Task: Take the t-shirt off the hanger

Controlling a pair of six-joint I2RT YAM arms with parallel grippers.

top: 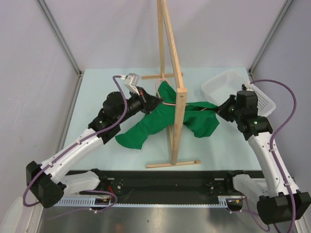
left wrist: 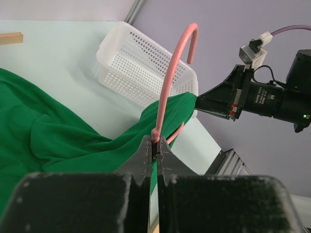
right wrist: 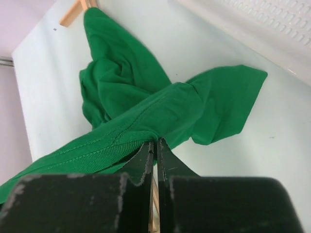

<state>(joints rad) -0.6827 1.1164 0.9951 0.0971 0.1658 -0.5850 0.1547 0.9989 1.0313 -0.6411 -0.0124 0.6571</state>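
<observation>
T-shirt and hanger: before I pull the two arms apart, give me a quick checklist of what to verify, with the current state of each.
1. The left gripper shut on the hanger: ok, jaws closed on the wire below the hook.
2. The right gripper shut on the t-shirt: ok, pinching a stitched edge.
3. The hanger out of the t-shirt: not ok, the wire runs into the cloth.
4. The t-shirt clear of the wooden rack: not ok, cloth lies on both sides of its post.
5. Which edge of the t-shirt the right gripper holds: cannot tell.
</observation>
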